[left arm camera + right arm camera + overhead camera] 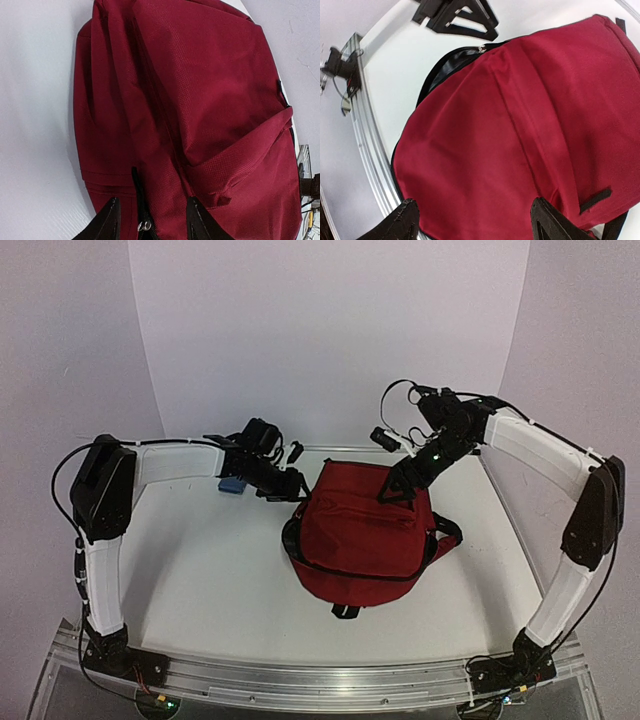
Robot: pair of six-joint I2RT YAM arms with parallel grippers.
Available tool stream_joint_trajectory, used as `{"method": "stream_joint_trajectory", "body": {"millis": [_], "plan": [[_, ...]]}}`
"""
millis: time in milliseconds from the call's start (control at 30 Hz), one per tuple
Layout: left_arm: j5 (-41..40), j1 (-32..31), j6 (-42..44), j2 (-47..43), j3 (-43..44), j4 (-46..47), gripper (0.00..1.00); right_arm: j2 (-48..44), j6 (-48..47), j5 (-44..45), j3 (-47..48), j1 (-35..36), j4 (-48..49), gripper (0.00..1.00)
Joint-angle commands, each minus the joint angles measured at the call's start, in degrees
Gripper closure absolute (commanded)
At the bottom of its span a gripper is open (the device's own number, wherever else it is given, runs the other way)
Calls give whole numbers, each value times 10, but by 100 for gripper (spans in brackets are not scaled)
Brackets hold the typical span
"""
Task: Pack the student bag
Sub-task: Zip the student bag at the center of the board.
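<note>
Top external: the white worktop carries the student bag, which lies mid-worktop with its front panel up. An arm flanks each side of its far end. Right jaws gape wide above the red fabric and hold nothing. Left jaws stand apart, straddling the zip pull. They are probably placed to catch it, with no pinch visible yet.
</note>
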Motion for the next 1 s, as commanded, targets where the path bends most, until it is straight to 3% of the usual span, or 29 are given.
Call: {"method": "stream_joint_trajectory", "body": {"millis": [0,267,567,967], "plan": [[21,2,10,31,54,-17,58,28,68,22,32,-1,50,24],[31,9,1,62,75,-22,66,69,104,55,43,7,91,27],[60,9,-6,64,67,-7,78,125,123,144,84,53,127,20],[61,14,-18,64,50,-8,78,196,112,263,145,111,138,14]]}}
